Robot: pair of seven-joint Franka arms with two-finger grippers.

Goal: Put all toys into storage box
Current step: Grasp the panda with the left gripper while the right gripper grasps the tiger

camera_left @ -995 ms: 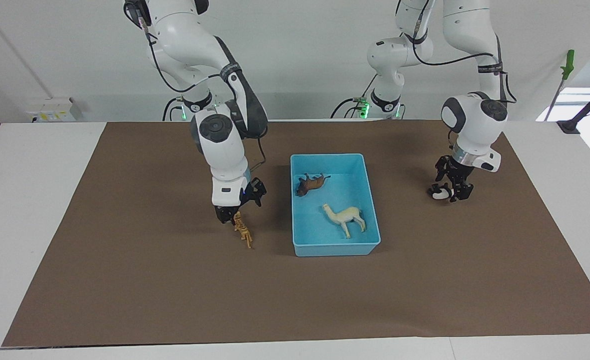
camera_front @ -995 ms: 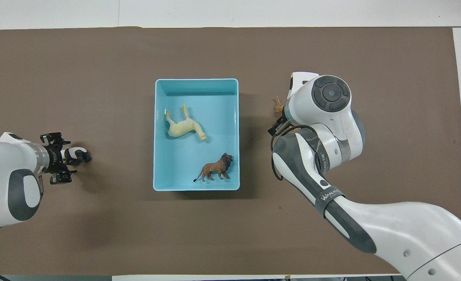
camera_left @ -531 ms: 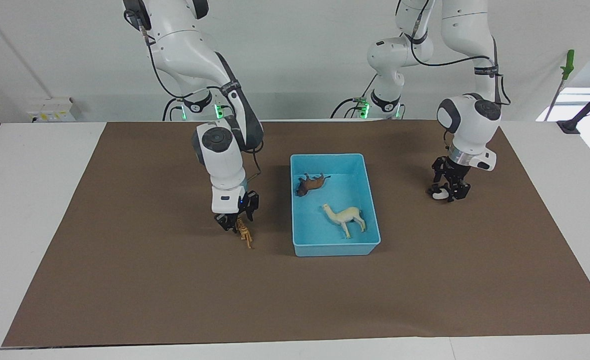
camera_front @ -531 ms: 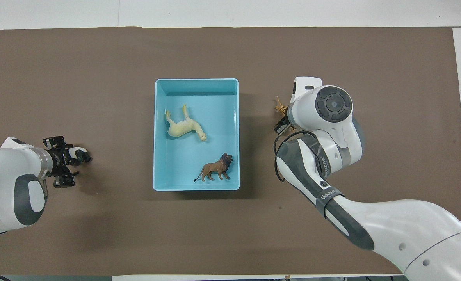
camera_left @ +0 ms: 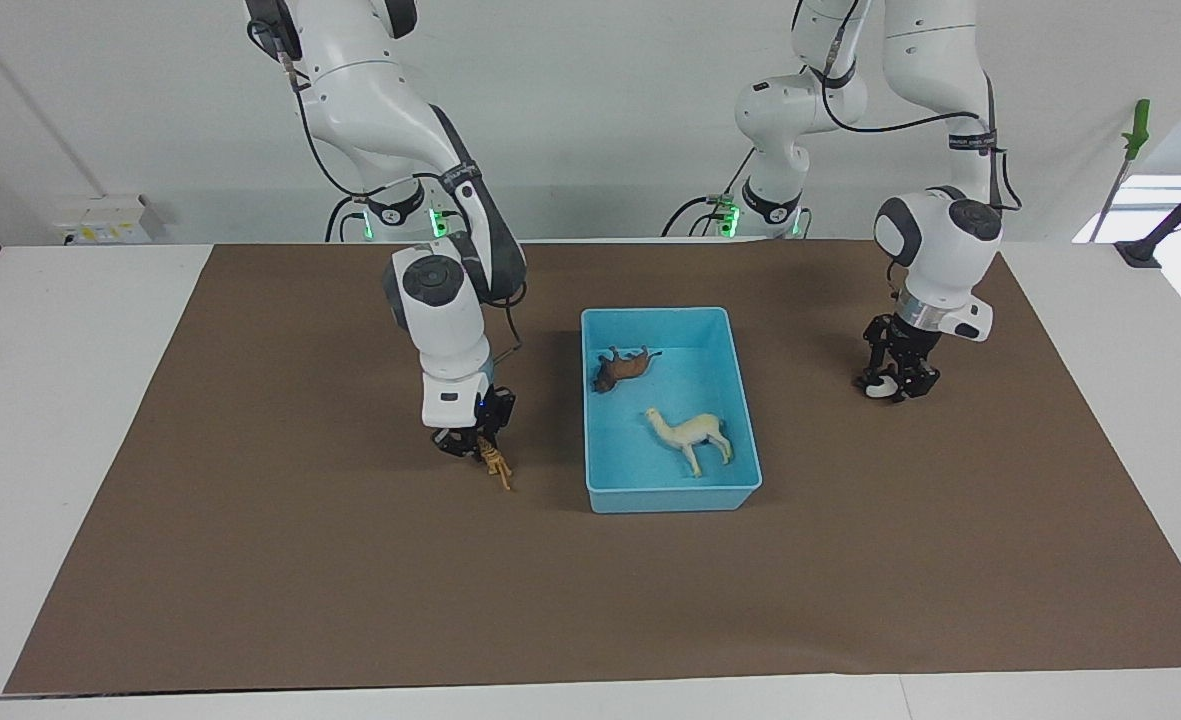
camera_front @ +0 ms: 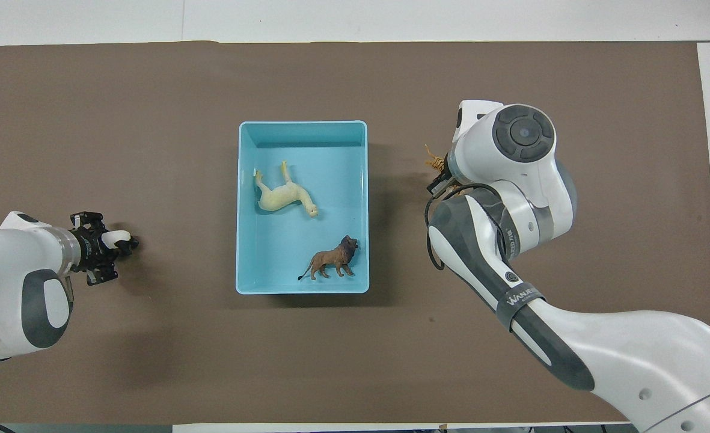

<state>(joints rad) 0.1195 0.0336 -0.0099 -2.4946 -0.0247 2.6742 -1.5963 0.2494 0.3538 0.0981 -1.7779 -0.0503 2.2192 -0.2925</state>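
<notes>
Two toys are already placed in the storage box (camera_left: 740, 400): the llama (camera_left: 692, 433) and the dark brown animal (camera_left: 622, 367). Two remain on the brown mat. The tiger (camera_left: 496, 466) is clamped at its upper end by the right gripper (camera_left: 472, 443), beside the box's long wall. The panda (camera_left: 882, 385) is between the closing fingers of the left gripper (camera_left: 895, 381), toward the mat's short edge at the left arm's end.

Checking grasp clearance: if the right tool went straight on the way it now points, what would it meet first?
The right tool points down, shut on the tiger, beside the storage box. Going straight on, the tiger would press into the brown mat first. I cannot tell whether it already touches.
</notes>
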